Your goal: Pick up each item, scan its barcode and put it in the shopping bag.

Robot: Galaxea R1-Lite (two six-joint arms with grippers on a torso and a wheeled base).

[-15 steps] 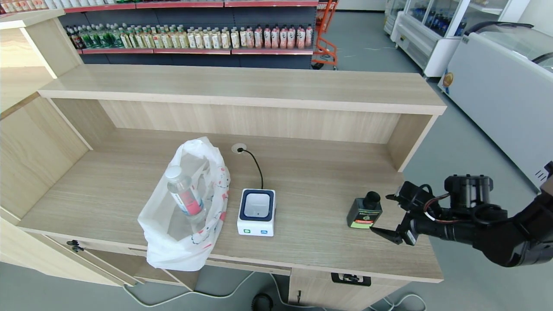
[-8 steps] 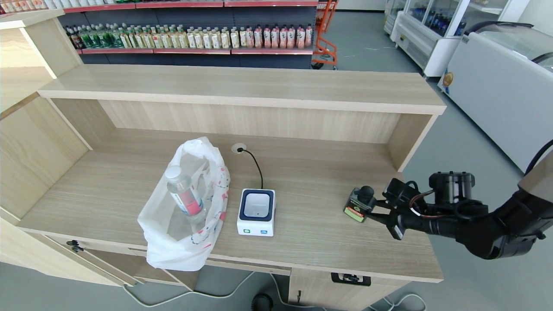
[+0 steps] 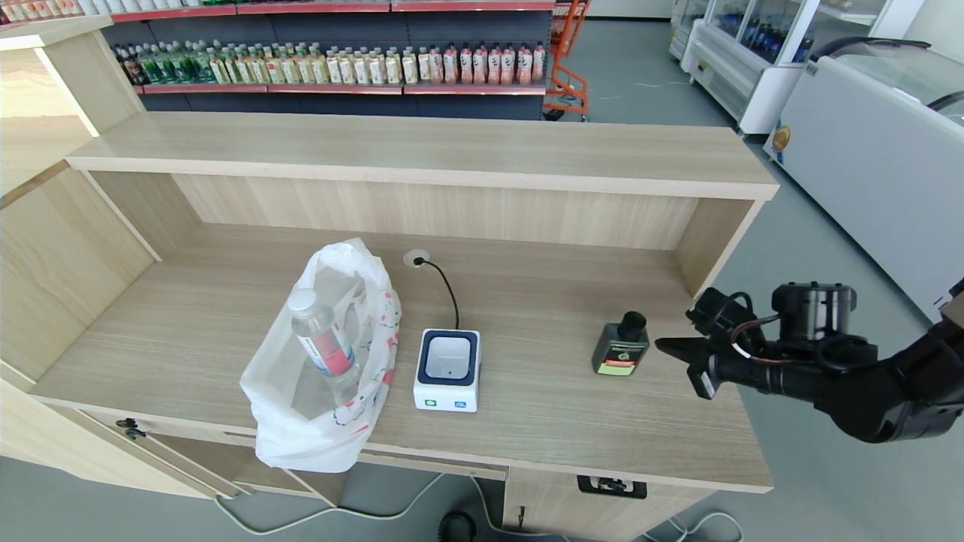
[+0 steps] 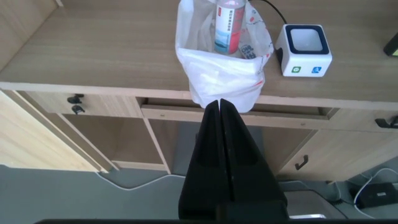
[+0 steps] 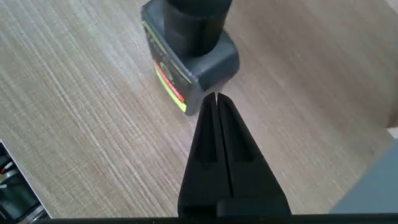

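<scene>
Since the right gripper [image 3: 663, 345] sits pinched shut and empty just beside the small dark bottle [image 3: 620, 350], any advance could topple it.

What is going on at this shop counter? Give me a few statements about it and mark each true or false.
1. A clear bottle stands in the bag. True.
2. The right gripper holds the dark bottle. False: the gripper is shut on nothing, just beside the bottle, which stands on the counter.
3. The scanner sits between the bag and the dark bottle. True.
4. The dark bottle lies on its side. False: it stands upright, cap up.
5. The left gripper is open above the bag. False: it is shut and hangs in front of the counter, below its edge.
</scene>
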